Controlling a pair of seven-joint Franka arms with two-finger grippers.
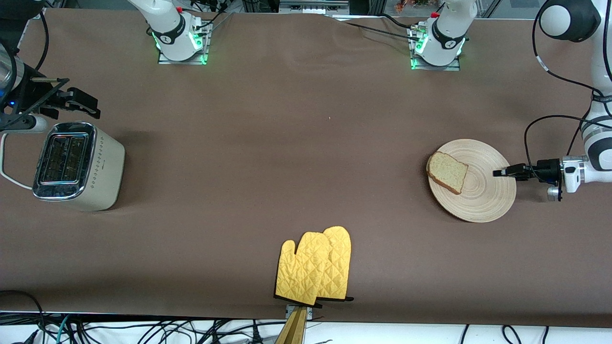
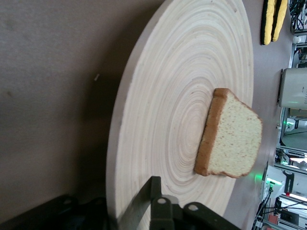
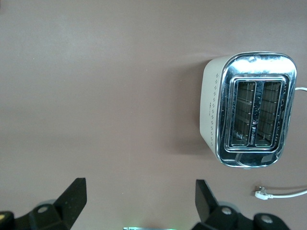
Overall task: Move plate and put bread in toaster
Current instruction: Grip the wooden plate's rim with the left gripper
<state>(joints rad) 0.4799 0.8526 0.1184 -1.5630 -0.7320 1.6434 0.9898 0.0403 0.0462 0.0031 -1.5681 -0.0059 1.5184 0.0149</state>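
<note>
Clearly the left end effector (image 1: 498,173) has clamped onto the rim of the plate (image 1: 483,191), at the edge facing the left arm's end of the desk (image 1: 287,143). The left wrist view shows one finger (image 2: 144,203) lying flat over the plate's grooved top and the jaws squeezed nearly together on the thin wooden edge. Gripping low and sideways at the rim looks like the sensible way to drag or carry so wide and flat a thing, since it could not be spanned from above.

The bread (image 1: 448,172) lies on the plate, toward the rim that faces the right arm's end, its crust overhanging that edge a little. Being loose, it may slide if the plate tips or jerks, so a level, slow move would suit.

The toaster (image 1: 76,165) stands upright at the right arm's end of the desk, well apart from the plate, its two slots open upward and its white cord (image 1: 7,157) trailing off its side. The right end effector (image 1: 79,102) hangs over the desk just beside the toaster with its fingers spread wide and nothing between them; that arm waits, probably placed there to take the bread once the plate arrives within reach.

A pair of yellow oven mitts (image 1: 315,270) lies near the front edge, between the two, apart from both.
</note>
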